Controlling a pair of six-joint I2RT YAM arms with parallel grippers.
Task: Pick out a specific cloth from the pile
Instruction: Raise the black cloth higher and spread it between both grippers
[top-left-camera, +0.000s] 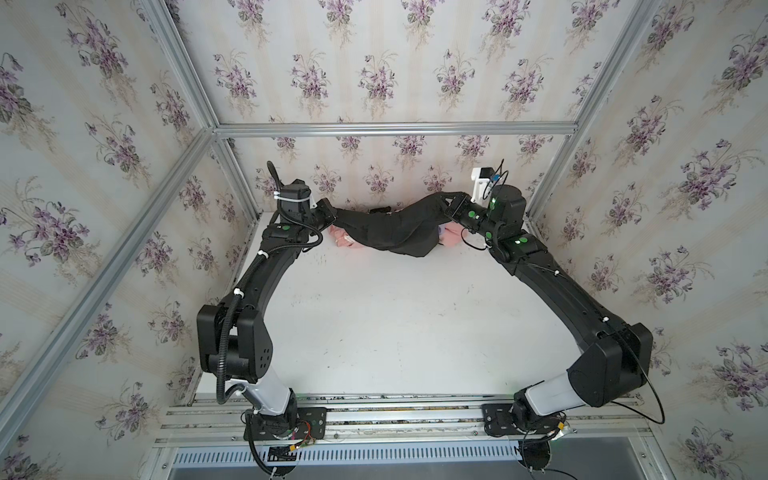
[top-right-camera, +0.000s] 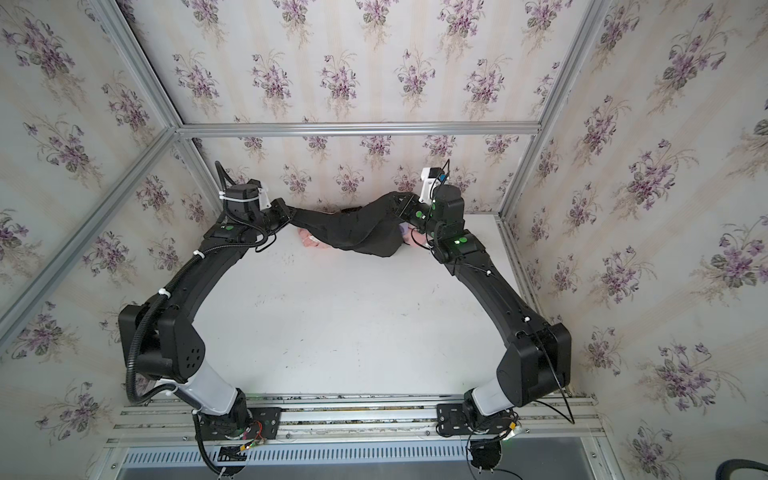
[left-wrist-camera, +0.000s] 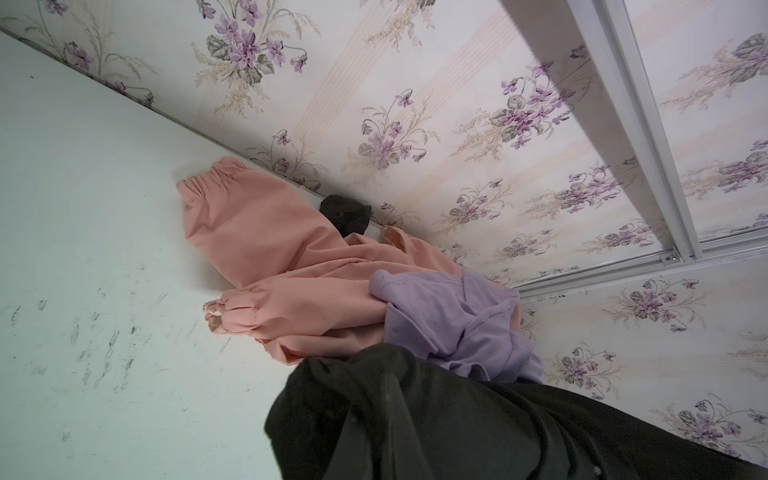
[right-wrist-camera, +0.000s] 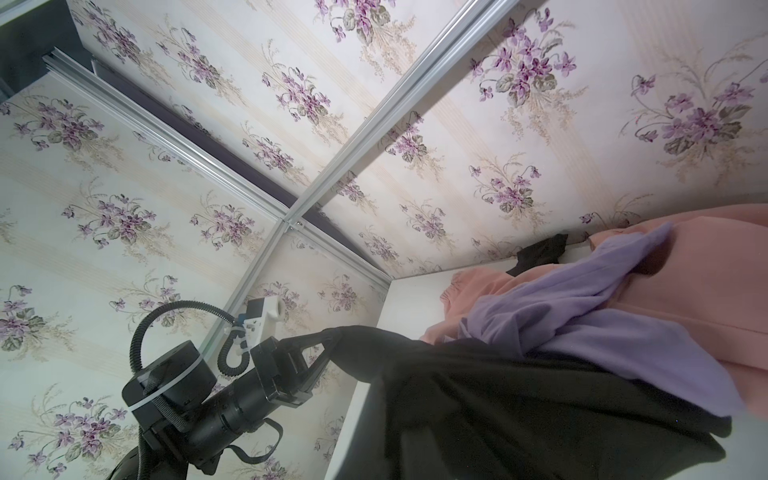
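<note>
GRIP STATUS, BOTH ARMS

Clamped on the cloth (top-left-camera: 390, 235), one at each end: left gripper (top-left-camera: 333, 214), right gripper (top-left-camera: 446, 201). Stretched and sagging between them, across the pile (left-wrist-camera: 332, 291) at the table's (top-left-camera: 395, 324) far edge: black cloth.

**Soft cloth, scuffed table, bare metal**

The black cloth (top-left-camera: 399, 232) at twelve o'clock is soft, matt fabric. The pink sweatshirt (left-wrist-camera: 257, 232) and lilac garment (left-wrist-camera: 457, 320) are smooth, matt cloth. The white table (top-left-camera: 395, 324) is matt and scuffed, the frame (top-left-camera: 395, 129) bare metal, the walls (top-left-camera: 374, 62) papered.
</note>
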